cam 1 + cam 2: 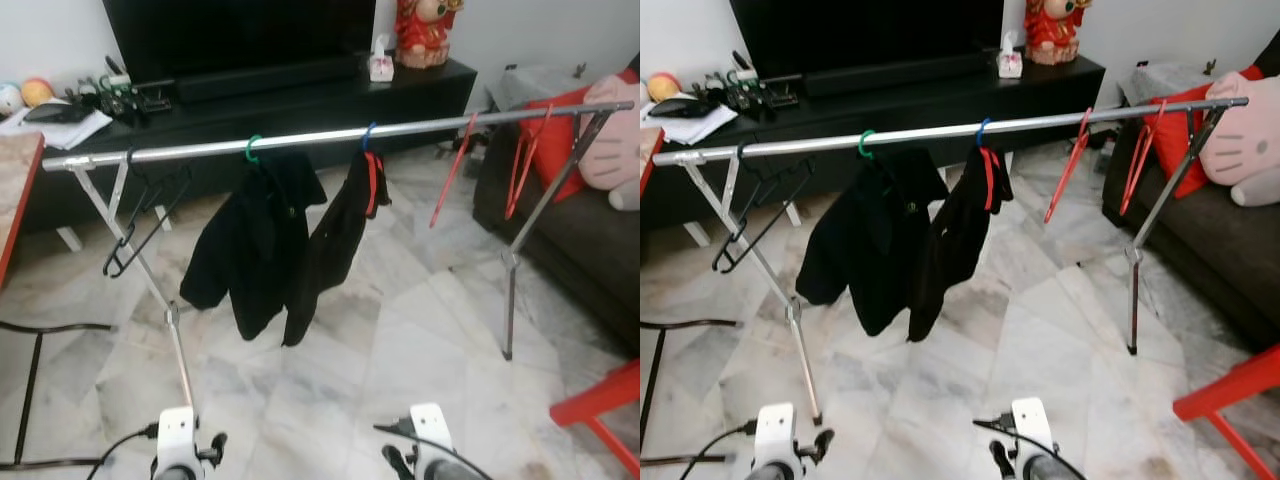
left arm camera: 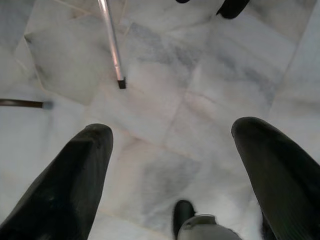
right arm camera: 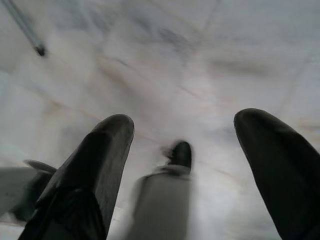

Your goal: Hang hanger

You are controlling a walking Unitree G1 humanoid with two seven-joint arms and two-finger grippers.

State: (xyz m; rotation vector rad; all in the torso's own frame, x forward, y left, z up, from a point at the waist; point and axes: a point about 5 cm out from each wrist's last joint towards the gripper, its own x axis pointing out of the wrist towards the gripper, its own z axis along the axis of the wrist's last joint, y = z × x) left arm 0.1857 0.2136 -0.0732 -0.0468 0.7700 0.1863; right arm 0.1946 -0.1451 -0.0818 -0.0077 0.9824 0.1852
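- Head views: both arms hang low over the marble floor. The silver rail spans the room. An empty black hanger hooks on near the rail's left end, two black garments hang around the middle, and two red hangers sit toward the right end.
- Left wrist view: left gripper points down at the floor, fingers spread wide, nothing in them. A rack leg's foot is near.
- Right wrist view: blurry, but right gripper is spread apart too, empty, above the floor.
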